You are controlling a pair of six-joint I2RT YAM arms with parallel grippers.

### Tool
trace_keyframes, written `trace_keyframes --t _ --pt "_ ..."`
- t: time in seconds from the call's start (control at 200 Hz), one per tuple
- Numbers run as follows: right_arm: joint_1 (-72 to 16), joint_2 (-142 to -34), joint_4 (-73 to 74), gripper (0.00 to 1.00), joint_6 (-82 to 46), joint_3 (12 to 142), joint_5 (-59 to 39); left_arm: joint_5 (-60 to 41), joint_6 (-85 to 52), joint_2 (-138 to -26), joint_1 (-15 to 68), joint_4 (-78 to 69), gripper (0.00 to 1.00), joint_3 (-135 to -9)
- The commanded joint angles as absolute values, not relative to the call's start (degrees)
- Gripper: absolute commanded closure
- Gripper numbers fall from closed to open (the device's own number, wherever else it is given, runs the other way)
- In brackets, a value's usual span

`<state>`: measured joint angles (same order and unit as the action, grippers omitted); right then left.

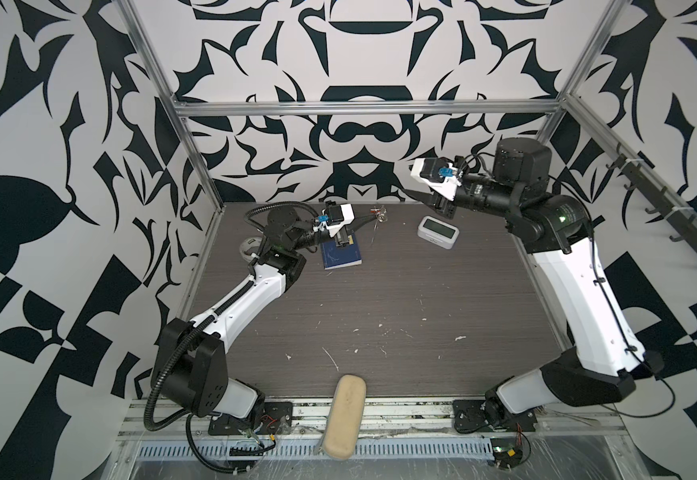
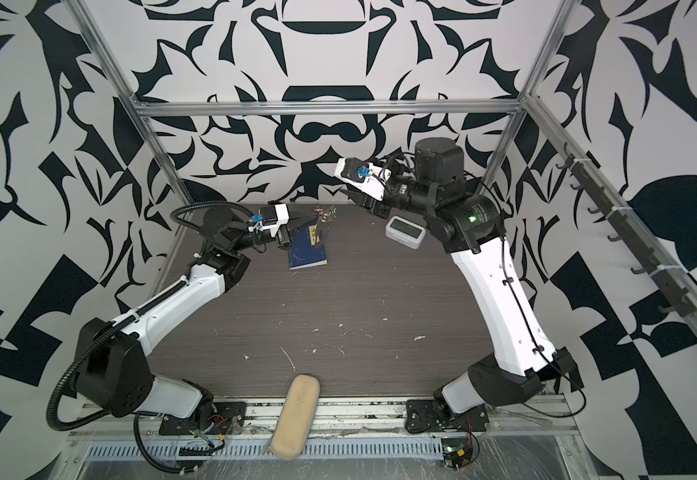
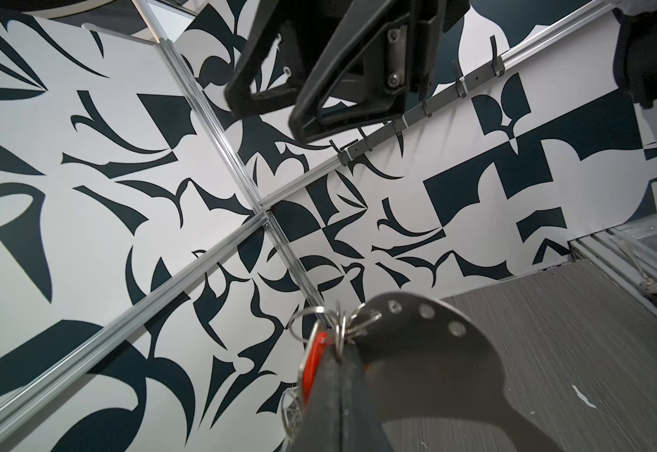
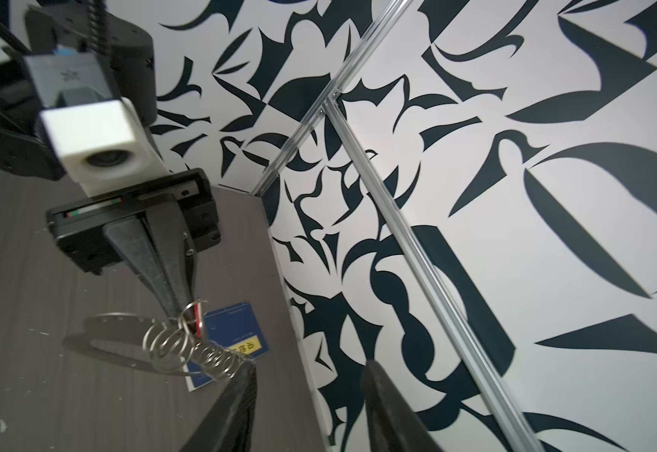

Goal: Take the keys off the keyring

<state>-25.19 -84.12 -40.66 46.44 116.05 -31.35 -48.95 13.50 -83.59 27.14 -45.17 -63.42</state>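
You are holding the keys [image 3: 312, 354] in the left gripper [image 3: 334, 375], its jaws pressed together on the red tag, up in the air over the far edge of the desk [image 1: 380, 311]. The keyring [image 3: 428, 352], a grey strap with punched holes, is hanging from the same bunch, and a chain of silvery rings [image 4: 205, 354] is trailing off it. So nothing is separating yet: keys, rings and strap are all joined, and the whole removal is waiting to be done.

Your right gripper [image 4: 310, 366] is hovering just beside the bunch with its jaws apart and nothing between them. In the right wrist view one finger is lining up with the end of the ring chain, but I cannot tell if it is touching; both top views are showing a gap.

A blue book [image 1: 340, 253] is lying directly under the bunch, a small white clock [image 1: 438, 232] is sitting near the far edge below your right arm, a tape roll [image 1: 250, 248] is tucked by the left edge, and a beige case [image 1: 346, 415] is overhanging the near edge. None of them is blocking the approach.
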Motion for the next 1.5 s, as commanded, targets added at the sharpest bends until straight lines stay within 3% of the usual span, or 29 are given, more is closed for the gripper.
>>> trace_keyframes --t 0.0,0.265,0.635,1.495 --pt "-24.18 -81.21 -35.95 0.56 45.62 109.49 -42.96 -50.04 12.32 -80.97 27.19 -48.7 1.0 -61.01" --pt "-24.04 -80.59 -38.23 0.7 48.43 103.19 -48.54 -50.22 11.95 -77.9 27.16 -51.28 1.0 -55.44" --pt "-26.48 -82.03 -40.94 0.72 47.3 101.39 -53.39 -50.43 11.67 -76.21 27.45 -52.36 1.0 -51.8" --pt "-29.53 -86.93 -50.64 0.81 52.06 106.79 -48.03 -52.34 12.02 -75.06 27.6 -53.62 1.0 -49.03"
